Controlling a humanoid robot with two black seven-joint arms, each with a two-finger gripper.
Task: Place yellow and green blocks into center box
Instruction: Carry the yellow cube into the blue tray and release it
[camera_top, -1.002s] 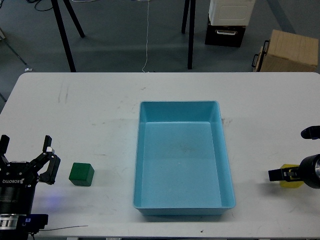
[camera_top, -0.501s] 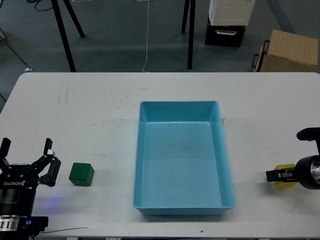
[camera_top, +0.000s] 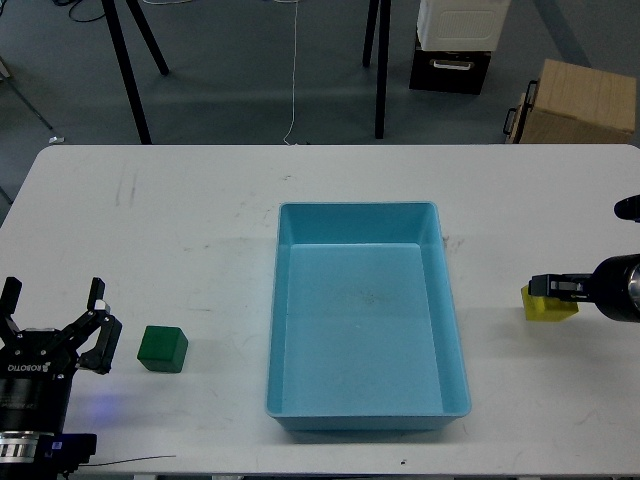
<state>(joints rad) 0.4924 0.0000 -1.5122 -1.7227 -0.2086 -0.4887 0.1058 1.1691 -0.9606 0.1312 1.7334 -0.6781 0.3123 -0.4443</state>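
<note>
The yellow block (camera_top: 548, 304), pinched in the right gripper (camera_top: 545, 287) jaws, has risen since a second ago, right of the blue box (camera_top: 455, 330). The green block (camera_top: 163, 348) waits on the tabletop (camera_top: 180, 230) beside the left gripper (camera_top: 55, 320), jaws spread.

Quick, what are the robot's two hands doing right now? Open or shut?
Left gripper: open, holding nothing, next to the green block.
Right gripper: shut on the yellow block.
</note>
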